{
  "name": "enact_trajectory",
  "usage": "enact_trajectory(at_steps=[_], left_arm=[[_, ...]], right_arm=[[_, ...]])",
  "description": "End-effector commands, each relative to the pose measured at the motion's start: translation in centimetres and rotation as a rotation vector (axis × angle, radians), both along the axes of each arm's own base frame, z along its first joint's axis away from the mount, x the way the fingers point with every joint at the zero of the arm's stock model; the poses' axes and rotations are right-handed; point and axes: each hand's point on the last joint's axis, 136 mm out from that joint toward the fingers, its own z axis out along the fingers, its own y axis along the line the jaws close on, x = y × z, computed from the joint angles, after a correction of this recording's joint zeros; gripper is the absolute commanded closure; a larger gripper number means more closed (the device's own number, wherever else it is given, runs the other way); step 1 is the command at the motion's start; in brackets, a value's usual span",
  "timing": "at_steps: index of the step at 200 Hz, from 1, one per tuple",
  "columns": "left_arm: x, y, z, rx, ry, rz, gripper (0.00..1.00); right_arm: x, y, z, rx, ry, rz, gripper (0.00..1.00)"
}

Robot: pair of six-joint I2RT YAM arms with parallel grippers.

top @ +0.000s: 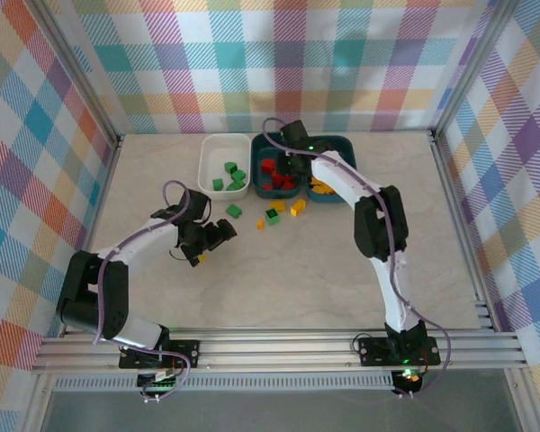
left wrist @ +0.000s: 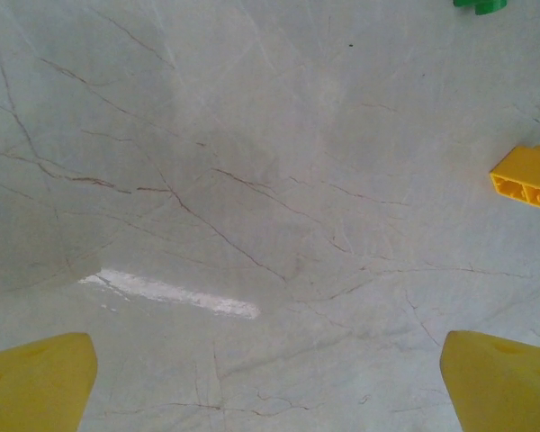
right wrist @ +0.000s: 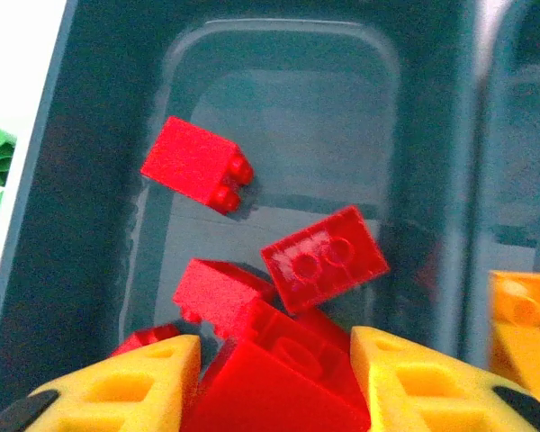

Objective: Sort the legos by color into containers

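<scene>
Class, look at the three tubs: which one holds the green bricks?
The white tub, leftmost in the row, with green bricks inside. The middle teal tub holds red bricks, the right teal tub yellow-orange bricks.

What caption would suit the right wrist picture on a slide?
Right gripper holds a red brick over a teal tub with loose red bricks.

Top cam fixed high behind the arm bases [top: 391, 346], looking down on the whole surface [top: 279, 279]; left wrist cam close and steep over bare surface past its own fingers [left wrist: 36, 382]; right wrist cam tight over the middle teal tub [right wrist: 90, 135] with red bricks [right wrist: 198, 166], which top cam also covers.
</scene>
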Motion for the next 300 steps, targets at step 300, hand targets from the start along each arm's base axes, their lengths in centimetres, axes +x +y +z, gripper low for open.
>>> enact_trajectory(at_steps=[300], left_arm=[[0.0, 4.8, 1.9, 0.049, -0.045, 0.131, 0.0]], right_arm=[[-16.2, 9.3, -8.1, 0.005, 0.225, -0.06, 0.41]])
